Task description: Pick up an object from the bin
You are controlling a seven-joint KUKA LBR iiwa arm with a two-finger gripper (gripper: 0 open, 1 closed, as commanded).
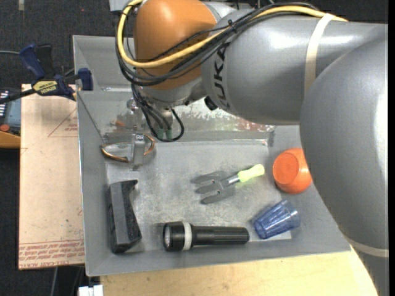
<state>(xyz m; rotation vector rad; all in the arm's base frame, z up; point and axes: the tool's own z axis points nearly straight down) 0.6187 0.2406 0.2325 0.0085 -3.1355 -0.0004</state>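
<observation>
My gripper (141, 147) hangs low in the bin's far left corner, just under the arm's orange cover. Right beside it on the left lies a small curved thing of brown and silver (115, 153), touching or nearly touching the gripper; part of it is hidden behind the gripper. A black oblong block (123, 217) lies on the bin floor a short way nearer the front, along the left wall. Whether anything is held cannot be made out.
A grey fork-like tool with a yellow-green handle (225, 180) lies mid-bin. A black flashlight (205, 235) lies along the front wall, a blue translucent piece (276, 221) to its right, and an orange cup (291, 171) by the right wall. The arm covers the bin's far right.
</observation>
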